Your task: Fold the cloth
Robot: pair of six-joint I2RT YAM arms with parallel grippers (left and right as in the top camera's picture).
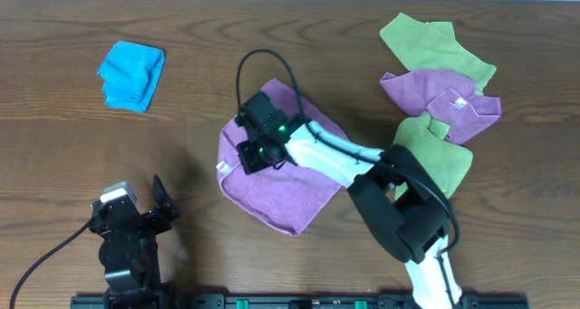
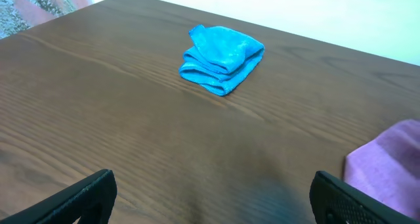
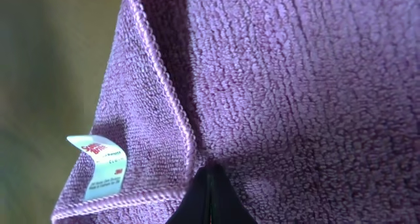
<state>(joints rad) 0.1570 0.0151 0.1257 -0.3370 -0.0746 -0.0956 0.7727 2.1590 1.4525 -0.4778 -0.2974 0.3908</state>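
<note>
A purple cloth lies folded over on the middle of the wooden table. My right gripper is down on its left part. In the right wrist view its jaws are shut, pinching the purple cloth beside a hemmed edge and a white label. My left gripper hovers near the front left edge, open and empty. A corner of the purple cloth shows at the right in the left wrist view.
A folded blue cloth lies at the back left and also shows in the left wrist view. A pile of green cloths and a purple cloth sits at the back right. The right arm reaches over the table's front.
</note>
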